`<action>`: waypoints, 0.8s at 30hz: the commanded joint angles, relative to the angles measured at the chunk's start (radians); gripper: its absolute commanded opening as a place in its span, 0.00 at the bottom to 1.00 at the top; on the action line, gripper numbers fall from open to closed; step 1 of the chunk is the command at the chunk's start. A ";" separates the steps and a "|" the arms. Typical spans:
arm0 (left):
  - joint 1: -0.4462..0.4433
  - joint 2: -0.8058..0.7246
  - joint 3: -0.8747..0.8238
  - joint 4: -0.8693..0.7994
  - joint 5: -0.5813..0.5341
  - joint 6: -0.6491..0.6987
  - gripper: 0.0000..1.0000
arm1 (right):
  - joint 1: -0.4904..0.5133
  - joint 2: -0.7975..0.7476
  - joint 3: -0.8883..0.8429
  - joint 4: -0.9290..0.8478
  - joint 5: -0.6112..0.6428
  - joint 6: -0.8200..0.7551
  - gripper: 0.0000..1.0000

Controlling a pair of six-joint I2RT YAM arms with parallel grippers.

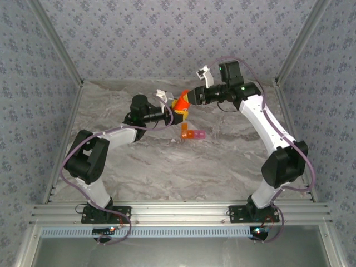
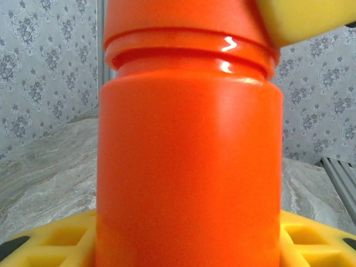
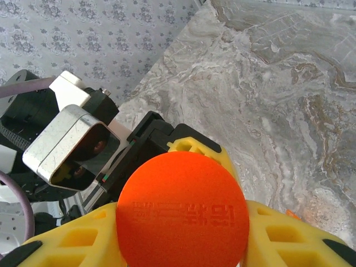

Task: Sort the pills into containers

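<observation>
An orange round bottle [image 1: 181,105] hangs above the back middle of the table between both grippers. My left gripper [image 1: 176,114] is shut on its body [image 2: 189,167], with yellow fingers [image 2: 50,239] on either side. My right gripper [image 1: 185,99] is shut on the bottle's orange cap [image 3: 182,208], and its yellow fingers [image 3: 72,245] flank the embossed lid. The containers [image 1: 192,134], a small joined orange and pink pill box, lie on the marble table just below the bottle. The pills are hidden.
The marble table [image 1: 222,161] is enclosed by patterned walls [image 1: 167,39] at the back and sides. The left arm's wrist camera [image 3: 67,147] sits close beside the cap. An aluminium rail [image 1: 178,214] runs along the near edge.
</observation>
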State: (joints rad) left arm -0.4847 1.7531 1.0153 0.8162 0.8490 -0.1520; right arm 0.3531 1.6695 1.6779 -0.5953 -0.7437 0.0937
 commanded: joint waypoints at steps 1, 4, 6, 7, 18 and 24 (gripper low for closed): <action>0.014 -0.030 0.020 0.024 0.022 -0.022 0.00 | -0.019 -0.052 -0.004 -0.001 0.040 -0.075 0.38; 0.014 -0.028 0.026 0.017 0.034 -0.027 0.00 | -0.021 -0.054 -0.010 0.002 0.039 -0.072 0.38; 0.014 -0.026 0.026 0.019 0.036 -0.031 0.00 | -0.025 -0.059 -0.030 0.034 0.014 -0.043 0.38; 0.014 -0.026 0.028 0.023 0.035 -0.034 0.00 | -0.032 -0.066 -0.053 0.069 0.006 -0.008 0.38; 0.014 -0.026 0.039 0.010 0.027 -0.034 0.00 | -0.034 -0.065 -0.107 0.172 -0.043 0.095 0.38; 0.012 -0.026 0.037 0.009 0.026 -0.034 0.00 | -0.020 -0.052 -0.098 0.190 -0.065 0.121 0.38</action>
State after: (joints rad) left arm -0.4747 1.7531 1.0210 0.8047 0.8570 -0.1776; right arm 0.3256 1.6184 1.5703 -0.4313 -0.7738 0.1886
